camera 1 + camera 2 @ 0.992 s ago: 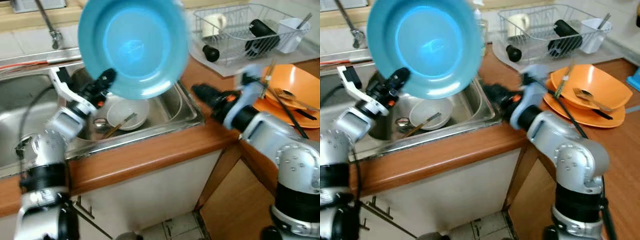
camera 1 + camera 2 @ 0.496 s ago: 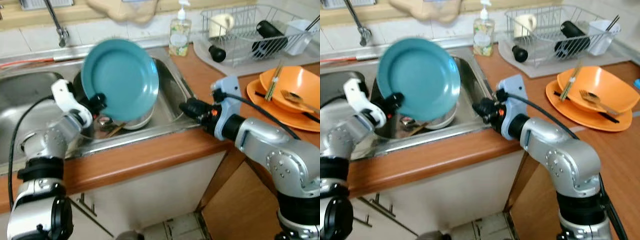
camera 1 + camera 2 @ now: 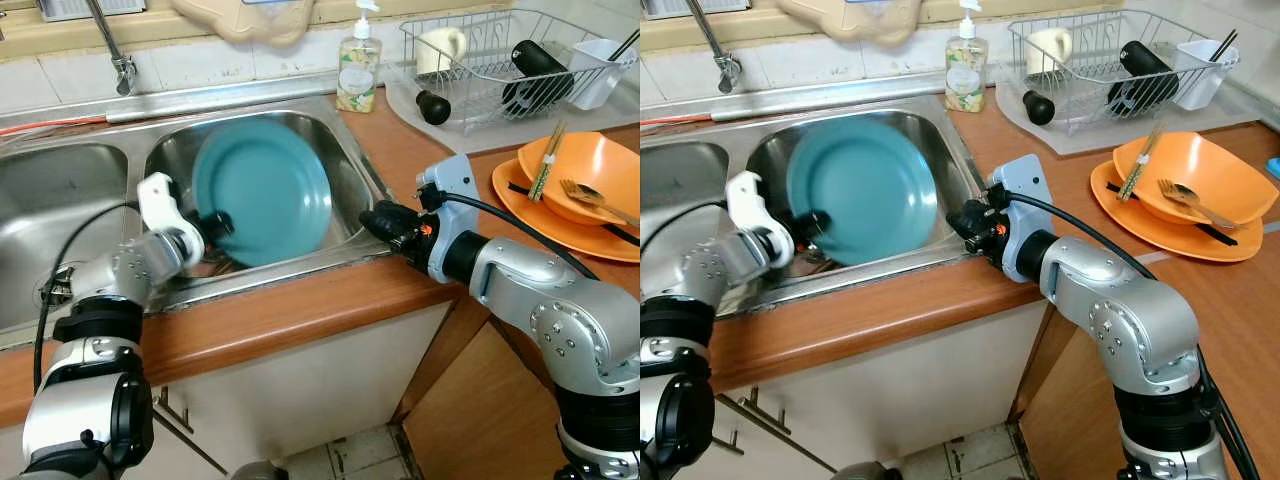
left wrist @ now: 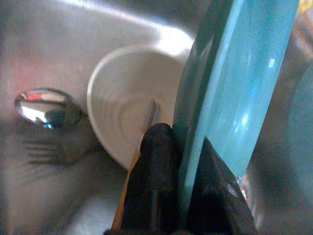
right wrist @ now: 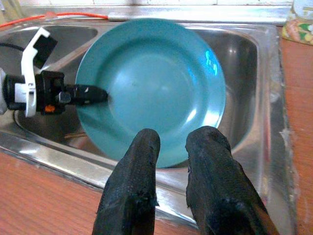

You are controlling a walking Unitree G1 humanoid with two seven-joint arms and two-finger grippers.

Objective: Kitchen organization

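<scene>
Illumination is even and bright across the head views. Glare streaks the steel sink (image 3: 350, 170) wall and the teal plate (image 5: 156, 88). The left wrist view is dim and soft-focused; its spoon (image 4: 46, 108) mirrors a highlight.

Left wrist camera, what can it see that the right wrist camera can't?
Left wrist view alone: under the plate lie a white bowl with a chopstick leaning in it, plus a shiny spoon and a fork on the sink floor. It also shows the left gripper pinching the plate's rim edge-on.

Right wrist view alone: the whole round face of the plate, the wooden counter edge, the soap bottle's corner, and the right gripper, fingers slightly apart, holding nothing.

Both: the blue plate inside the steel sink.
</scene>
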